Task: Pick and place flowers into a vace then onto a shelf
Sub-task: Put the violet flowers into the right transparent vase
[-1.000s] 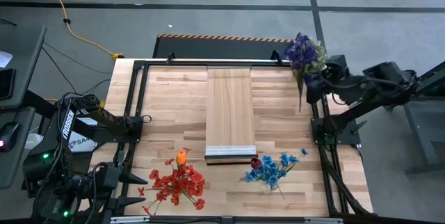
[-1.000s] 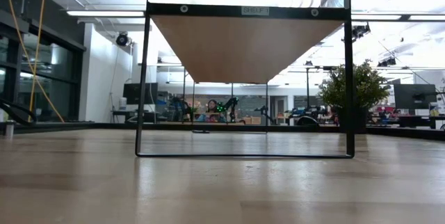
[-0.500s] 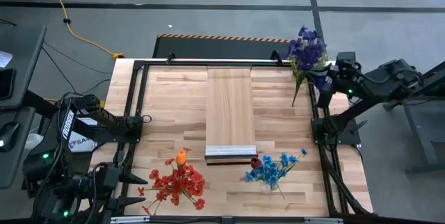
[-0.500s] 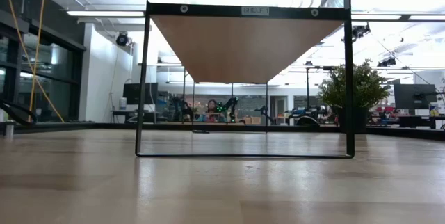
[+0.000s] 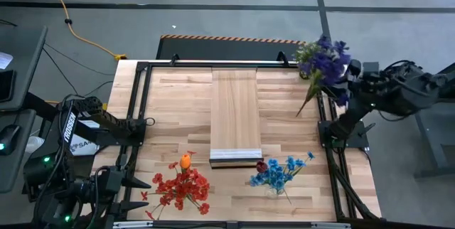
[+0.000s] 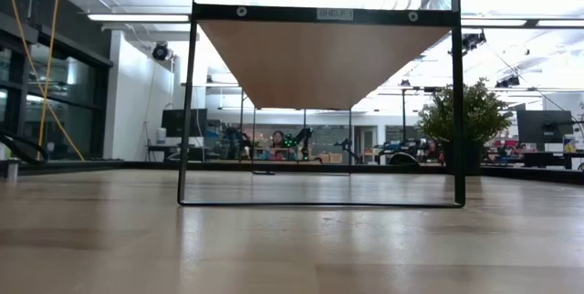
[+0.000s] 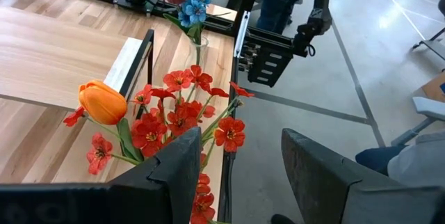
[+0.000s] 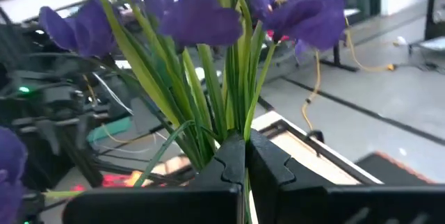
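Left arm: the left gripper (image 7: 233, 182) waited at the table's near left corner, jaws standing apart with nothing between them, looking over the red bunch.
Red and orange flowers (image 5: 181, 186): stood near the front edge, left of centre; in the left wrist view an orange tulip (image 7: 102, 103) rose among the red blooms. What held them upright could not be told.
Shelf (image 5: 236, 115): the light-wood board ran down the middle of the table; nothing stood on it.
Blue flowers (image 5: 279, 173): right of the shelf's front end, with a dark maroon head beside them, set in a clear glass vase (image 7: 198, 41).
Purple flowers (image 5: 323, 60): off the table at the far right corner, stems pinched in the right gripper (image 8: 245, 161), fingers clamped tight on the stems, heads tilted up and away.
Step in hand: judged to be the carry of the purple bunch from pick-up toward a vase.
Next move: likely calls for swinging the bunch inward, turning the stems downward and lowering them into a vase mouth; the narrow opening looked the tricky part.
Containers: only the glass vase was plainly seen, already holding the blue bunch.
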